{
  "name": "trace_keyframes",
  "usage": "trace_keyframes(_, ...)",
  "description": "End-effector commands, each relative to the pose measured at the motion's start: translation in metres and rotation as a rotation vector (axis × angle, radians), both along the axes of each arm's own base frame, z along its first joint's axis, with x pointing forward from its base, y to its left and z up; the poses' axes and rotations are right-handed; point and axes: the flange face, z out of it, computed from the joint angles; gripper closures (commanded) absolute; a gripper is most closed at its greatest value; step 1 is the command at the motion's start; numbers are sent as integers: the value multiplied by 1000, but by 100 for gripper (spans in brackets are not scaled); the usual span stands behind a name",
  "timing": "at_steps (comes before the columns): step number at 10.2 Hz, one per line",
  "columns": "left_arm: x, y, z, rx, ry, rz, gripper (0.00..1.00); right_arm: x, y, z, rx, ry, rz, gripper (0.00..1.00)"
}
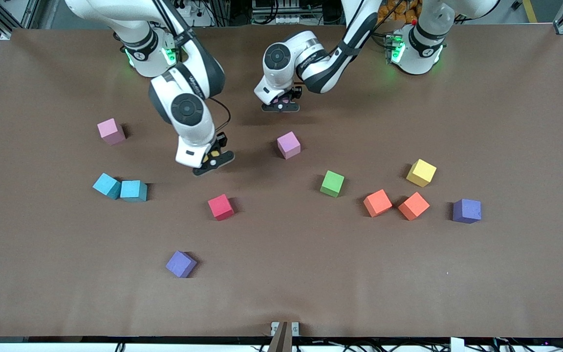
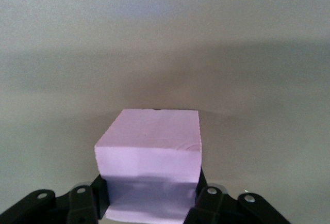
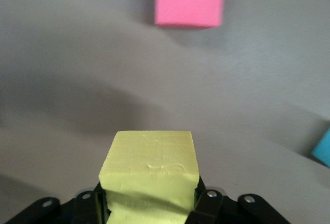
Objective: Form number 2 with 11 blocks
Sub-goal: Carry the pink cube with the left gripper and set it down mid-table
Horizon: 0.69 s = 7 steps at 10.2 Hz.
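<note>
Front view shows eleven loose blocks on the brown table (image 1: pixel 506 274), none yet laid out as a number 2. Nearest the front camera lies a purple block (image 1: pixel 181 264), alone, toward the right arm's end. Farther back, a red block (image 1: pixel 221 207) sits near the middle, and toward the left arm's end a second purple block (image 1: pixel 467 210) stands beside two orange blocks (image 1: pixel 377 202) (image 1: pixel 413 206) that lie just beside each other. Two teal blocks (image 1: pixel 106 186) (image 1: pixel 133 190) touch at the right arm's end. A green block (image 1: pixel 332 184) lies between the red one and the orange pair, a little farther from the camera. A yellow block (image 1: pixel 421 172) sits just farther back than the orange ones.

Farther again, a pink block (image 1: pixel 289 145) rests near the table's middle, and another pink block (image 1: pixel 111 131) lies well apart at the right arm's end.

Over the table between the teal pair and the middle pink block hangs the right gripper (image 1: pixel 214 159), clamped on a yellow block of its own (image 3: pixel 149 170), seen between its black fingers (image 3: pixel 85 203) in the right wrist view, with the red block (image 3: pixel 190 0) on the table below.

Above the table farther back than the middle pink block, the left gripper (image 1: pixel 281 103) grips a pale pink block (image 2: pixel 149 159), its fingers (image 2: pixel 211 203) pressed against both sides.
</note>
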Motion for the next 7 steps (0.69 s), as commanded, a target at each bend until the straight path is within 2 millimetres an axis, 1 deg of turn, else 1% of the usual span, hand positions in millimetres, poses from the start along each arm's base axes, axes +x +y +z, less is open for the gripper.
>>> trace_keyframes(1, -3, -6, -16, 30, 23, -1, 91, 10, -14, 1, -1, 1, -36, 100)
trace_keyframes(2, -6, -8, -21, 36, 28, -5, 86, 12, -16, 2, 2, -3, -39, 100)
trace_keyframes(3, -8, -9, -23, 42, 31, 4, 53, 15, -14, 5, 6, -9, -40, 100)
trace_keyframes(4, -7, -13, -23, 45, 28, 32, 1, 15, -13, 6, 8, -12, -40, 100)
trace_keyframes(6, -3, -19, -16, 48, 20, 104, 0, 17, -14, 8, 8, -13, -42, 100)
trace_keyframes(7, -1, -20, -8, 49, 6, 133, 0, 18, -17, 9, 8, -14, -48, 100)
